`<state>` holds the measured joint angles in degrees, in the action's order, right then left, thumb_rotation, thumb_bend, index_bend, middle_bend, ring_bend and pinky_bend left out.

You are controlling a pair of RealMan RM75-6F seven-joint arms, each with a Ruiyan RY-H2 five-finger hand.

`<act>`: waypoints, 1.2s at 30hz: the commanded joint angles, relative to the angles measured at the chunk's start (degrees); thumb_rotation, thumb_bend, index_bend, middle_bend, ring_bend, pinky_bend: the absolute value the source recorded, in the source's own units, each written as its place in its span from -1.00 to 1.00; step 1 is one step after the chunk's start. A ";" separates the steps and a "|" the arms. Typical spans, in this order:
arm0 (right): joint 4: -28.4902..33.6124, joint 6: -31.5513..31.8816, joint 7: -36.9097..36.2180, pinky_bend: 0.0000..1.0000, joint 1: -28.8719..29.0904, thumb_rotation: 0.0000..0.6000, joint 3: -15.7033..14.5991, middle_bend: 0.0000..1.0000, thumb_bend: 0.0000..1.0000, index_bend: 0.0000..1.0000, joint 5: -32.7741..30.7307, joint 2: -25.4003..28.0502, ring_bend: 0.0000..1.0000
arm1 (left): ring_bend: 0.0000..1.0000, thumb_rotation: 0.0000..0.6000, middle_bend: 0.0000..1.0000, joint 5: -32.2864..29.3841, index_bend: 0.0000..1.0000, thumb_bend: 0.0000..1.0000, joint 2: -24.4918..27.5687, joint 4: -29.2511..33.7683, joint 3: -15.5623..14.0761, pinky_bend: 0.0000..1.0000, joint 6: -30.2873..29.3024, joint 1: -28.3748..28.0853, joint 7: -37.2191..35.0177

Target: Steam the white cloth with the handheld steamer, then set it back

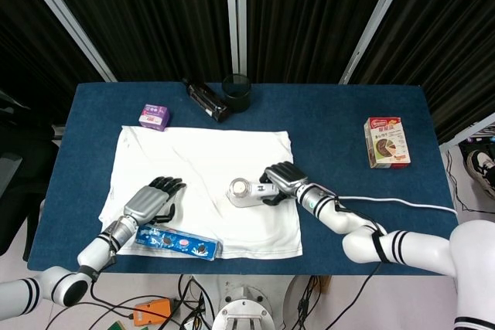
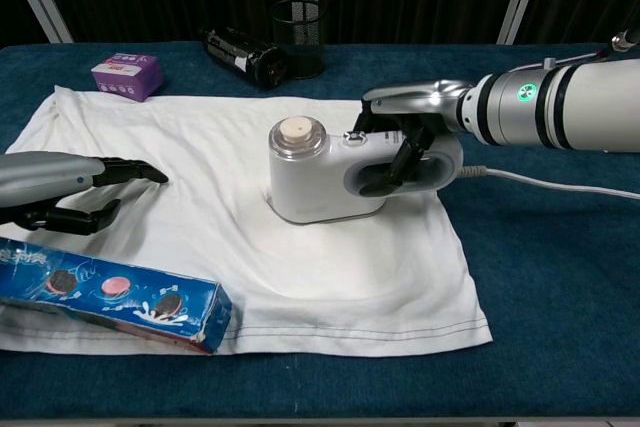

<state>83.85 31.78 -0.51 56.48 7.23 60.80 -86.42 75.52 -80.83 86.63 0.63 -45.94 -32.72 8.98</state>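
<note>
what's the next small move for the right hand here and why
Probably slide the white handheld steamer slowly across the white cloth. The right hand has its fingers wrapped around the handle, and the steamer sits base down on the cloth's right part, while the left hand rests on the cloth's left part, apparently steadying it.

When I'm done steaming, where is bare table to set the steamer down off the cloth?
Widest bare patch: right of the white cloth, between its edge and the red snack box, though the steamer's cord crosses its near part. The back edge is crowded by the purple box, black camcorder and mesh cup. The cookie box blocks front-left.
</note>
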 commanded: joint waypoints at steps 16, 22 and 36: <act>1.77 4.44 -12.67 0.55 -4.64 1.00 1.34 0.67 0.08 0.85 12.09 4.19 0.88 | -1.00 -0.44 -0.95 0.28 -0.97 0.18 -0.25 -0.10 -0.68 -1.00 -1.33 -0.78 0.15; -6.94 2.67 -13.25 0.55 -2.58 1.00 3.70 0.67 0.08 0.85 8.40 -0.54 0.88 | -1.00 -0.45 -0.95 0.26 -0.97 0.18 -0.13 0.38 -0.92 -1.00 -1.78 -0.92 0.77; -12.52 -0.33 -12.28 0.55 -2.50 1.00 2.11 0.67 0.08 0.85 7.56 -3.19 0.88 | -1.00 -0.45 -0.95 -0.18 -0.97 0.18 0.13 0.89 -1.42 -1.00 -2.35 -1.09 1.61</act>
<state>70.41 31.15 -12.52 54.62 9.94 67.50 -90.37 75.33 -80.70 87.52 -0.79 -48.29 -33.81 10.60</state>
